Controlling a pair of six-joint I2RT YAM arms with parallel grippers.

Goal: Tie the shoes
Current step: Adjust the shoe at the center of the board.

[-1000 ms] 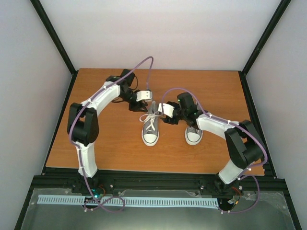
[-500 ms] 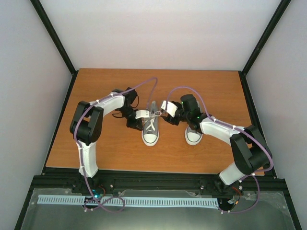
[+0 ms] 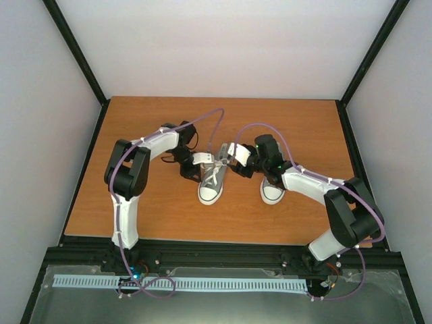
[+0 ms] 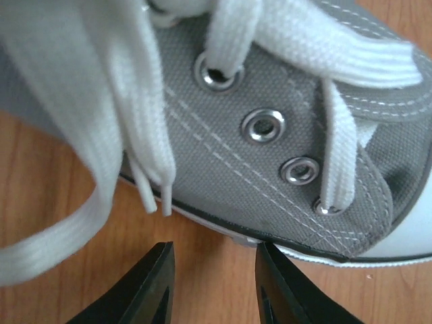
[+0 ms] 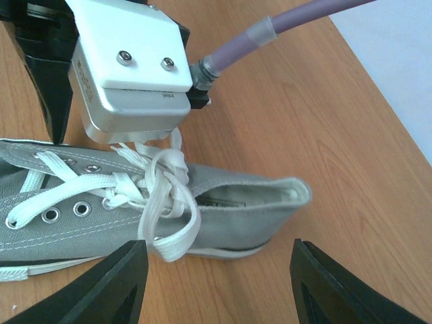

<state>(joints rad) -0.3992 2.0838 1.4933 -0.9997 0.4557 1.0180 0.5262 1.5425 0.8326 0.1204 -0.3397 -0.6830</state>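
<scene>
Found on the wooden surface [image 3: 135, 202]: pair of grey sneakers, white toe caps toward the arm bases. Centre shoe [image 3: 210, 183] placed between the two arms. Second shoe [image 3: 273, 192] well apart to its right in the top view, heel end hidden under the right arm.

Left end effector [image 3: 201, 160] positioned low at the centre shoe's left flank, just beside the canvas near the lower eyelets. Seen from its wrist camera: black fingers [image 4: 145, 287] standing apart, only bare wood between them, nothing gripped. Tips just short of the white sole edge; cannot tell whether touching. Directly ahead, grey side panel with a row of metal eyelets [image 4: 263, 125]. White laces [image 4: 135, 121] hanging over that flank, two tipped ends dangling at the sole line, one flat strand curving onto the wood.

Right end effector [image 3: 234, 153] positioned at the opposite flank of the same shoe, toward the heel. Seen from its wrist camera: fingers spread wide, holding nothing, shoe lying crosswise just beyond the tips, heel opening [image 5: 270, 196] ahead of the gap. Laces bunched in a loose tangle [image 5: 158, 179] over the tongue, one loop drooping down the near flank to the sole. Purple cable [image 5: 290, 27] trailing away beyond
</scene>
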